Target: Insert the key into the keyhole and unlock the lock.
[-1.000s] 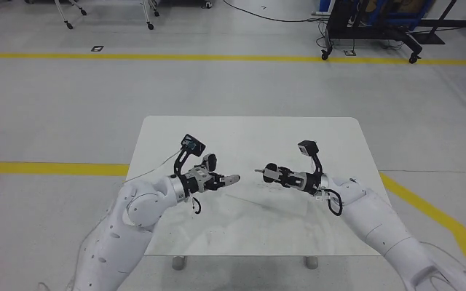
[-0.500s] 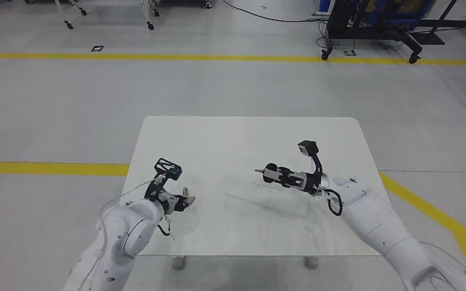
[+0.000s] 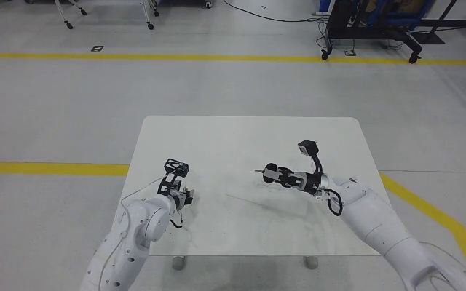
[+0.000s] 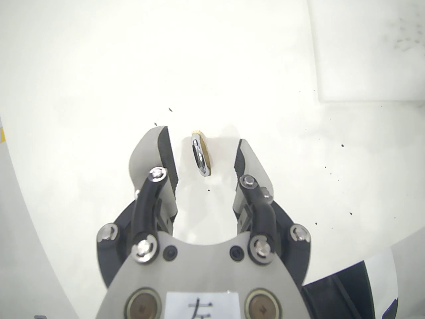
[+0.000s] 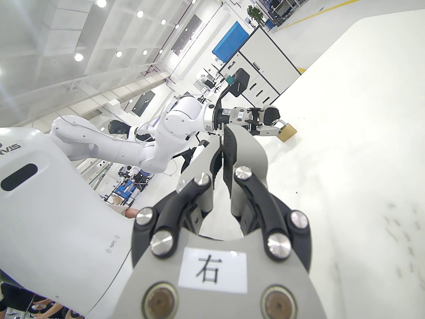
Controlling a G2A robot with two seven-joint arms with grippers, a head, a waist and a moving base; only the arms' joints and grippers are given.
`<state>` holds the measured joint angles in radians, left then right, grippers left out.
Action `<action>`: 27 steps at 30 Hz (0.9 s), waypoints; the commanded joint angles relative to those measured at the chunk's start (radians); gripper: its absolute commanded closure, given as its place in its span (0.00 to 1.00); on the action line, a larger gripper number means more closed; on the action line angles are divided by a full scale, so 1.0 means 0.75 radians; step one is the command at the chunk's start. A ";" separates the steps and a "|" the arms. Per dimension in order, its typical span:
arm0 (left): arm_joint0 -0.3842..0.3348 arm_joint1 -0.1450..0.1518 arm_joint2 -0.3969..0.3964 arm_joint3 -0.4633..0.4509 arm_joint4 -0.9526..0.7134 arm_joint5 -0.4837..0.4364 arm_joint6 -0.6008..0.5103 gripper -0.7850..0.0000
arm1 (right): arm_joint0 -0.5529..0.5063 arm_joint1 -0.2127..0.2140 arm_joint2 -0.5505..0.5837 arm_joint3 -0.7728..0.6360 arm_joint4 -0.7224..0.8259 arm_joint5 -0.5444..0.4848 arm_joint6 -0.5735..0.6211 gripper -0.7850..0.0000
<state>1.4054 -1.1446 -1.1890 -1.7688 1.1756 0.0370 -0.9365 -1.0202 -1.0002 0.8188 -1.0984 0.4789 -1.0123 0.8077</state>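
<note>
left gripper (image 3: 186, 195) now at the lock (image 4: 201, 157), fingers (image 4: 166, 154) spread
it has swung away from the middle of the surface (image 3: 240, 138) to its near left part, and sits open around the lock standing there, with gaps on both sides. the right gripper (image 5: 223, 141) has kept its place, closed on what looks like the key (image 3: 257, 172). the lock must be gripped before insertion.

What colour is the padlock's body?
The padlock has a brass-gold body; the right wrist view shows it best.
</note>
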 commanded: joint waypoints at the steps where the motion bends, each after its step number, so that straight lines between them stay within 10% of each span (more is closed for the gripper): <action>1: -0.006 0.000 0.009 -0.003 0.018 -0.008 -0.021 0.74 | 0.000 0.000 0.000 0.000 0.000 0.000 0.000 1.00; 2: -0.007 -0.001 0.013 -0.005 0.022 -0.007 -0.031 1.00 | 0.000 0.000 0.000 0.000 0.000 0.000 0.000 1.00; 20: -0.034 -0.011 0.049 0.024 0.115 0.008 -0.033 1.00 | 0.000 0.000 0.000 0.000 0.000 0.000 0.000 1.00; 27: 0.030 -0.025 -0.058 -0.027 -0.238 -0.030 0.389 1.00 | 0.000 0.000 0.000 0.000 0.000 0.000 0.000 1.00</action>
<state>1.4147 -1.1618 -1.2130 -1.7868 1.0816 0.0358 -0.7244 -1.0202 -1.0002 0.8188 -1.0984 0.4789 -1.0123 0.8077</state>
